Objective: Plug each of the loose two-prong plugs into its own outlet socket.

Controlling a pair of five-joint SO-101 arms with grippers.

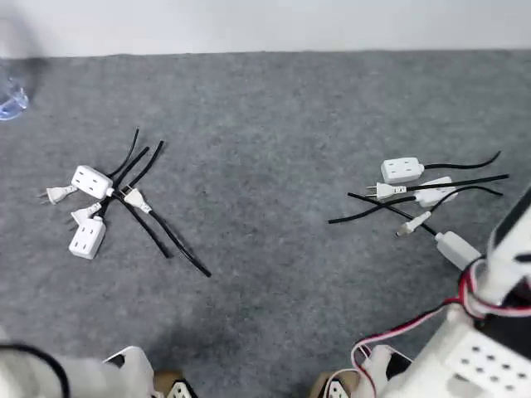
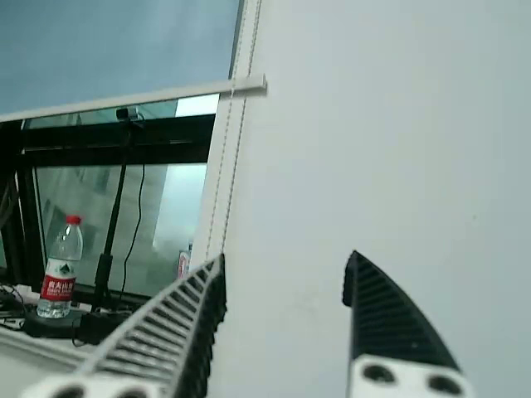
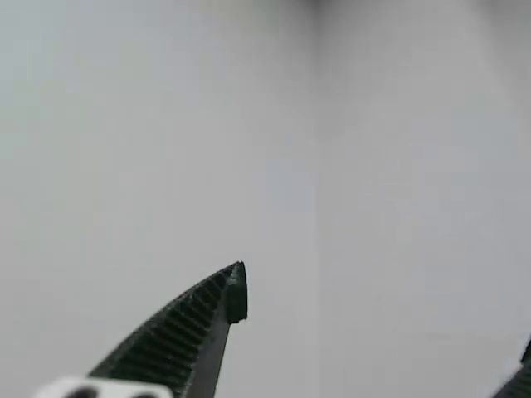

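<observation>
On the grey carpet at the left lie two white outlet sockets (image 1: 91, 181) (image 1: 87, 238) with short black cords. Around them are three loose white two-prong plugs (image 1: 56, 195) (image 1: 83, 214) (image 1: 135, 199). At the right lie two more sockets (image 1: 401, 170) (image 1: 436, 193), two plugs (image 1: 386, 190) (image 1: 413, 224) and a white block (image 1: 456, 249) on a cord. My left gripper (image 2: 286, 259) is open and raised, facing a wall, with nothing in it. My right gripper (image 3: 382, 319) is also open and holds nothing, facing a blank wall.
Both arms' bodies sit at the near edge, one at the left (image 1: 83, 377) and one at the right (image 1: 465, 348) with red and white wires. Bare carpet (image 1: 265, 191) separates the two clusters. A water bottle (image 2: 60, 269) stands on a window ledge.
</observation>
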